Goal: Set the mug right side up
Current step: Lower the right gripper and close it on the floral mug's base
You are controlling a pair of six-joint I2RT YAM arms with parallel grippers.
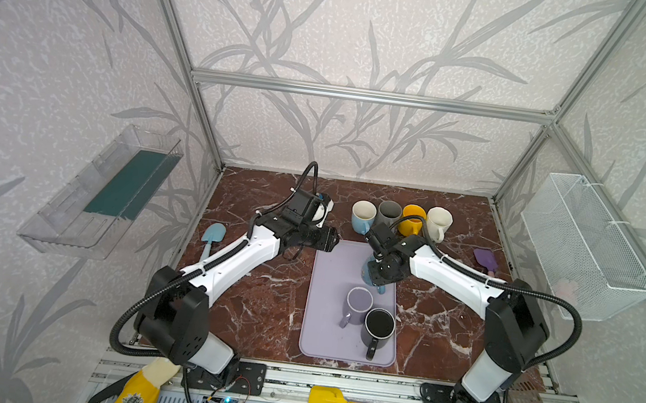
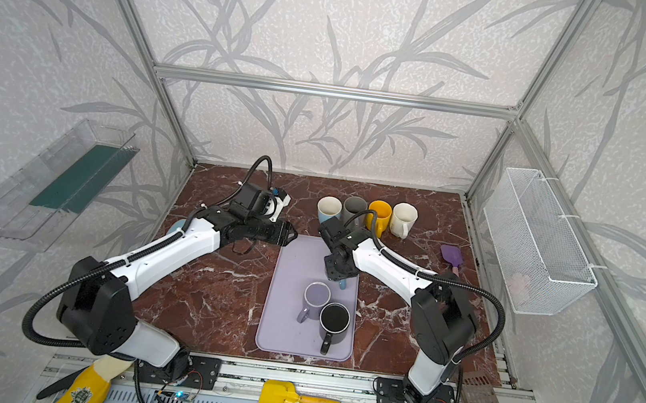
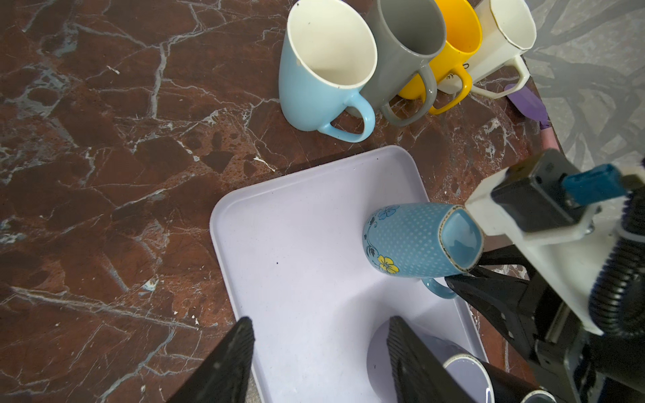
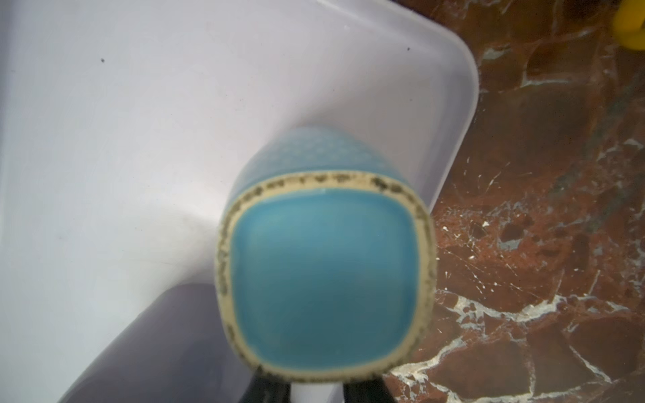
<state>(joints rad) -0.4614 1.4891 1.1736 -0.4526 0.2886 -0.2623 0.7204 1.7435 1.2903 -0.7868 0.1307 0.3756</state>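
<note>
The blue dotted mug [image 3: 412,240] stands upside down, base up, near the far right corner of the lilac tray [image 3: 296,244]. In both top views the right arm's wrist covers nearly all of it, and only its handle [image 1: 381,289] and a sliver of its body show.

The right hand [image 4: 316,385] reaches in from the handle side. Its black fingers [image 3: 467,282] sit right by the handle, narrowly apart. The blurred base fills the right wrist view and hides their tips, so I cannot tell whether they grip anything.

The left hand [image 3: 319,324] hovers at the tray's far left corner, fingers well apart and empty.

Toward the tray's front, a lilac mug [image 1: 356,305] and a black mug [image 1: 379,326] stand upright just beside each other; the left wrist view cuts both off. Behind the tray, four mugs [image 1: 389,212] stand in a row on the desk [image 1: 258,307].
</note>
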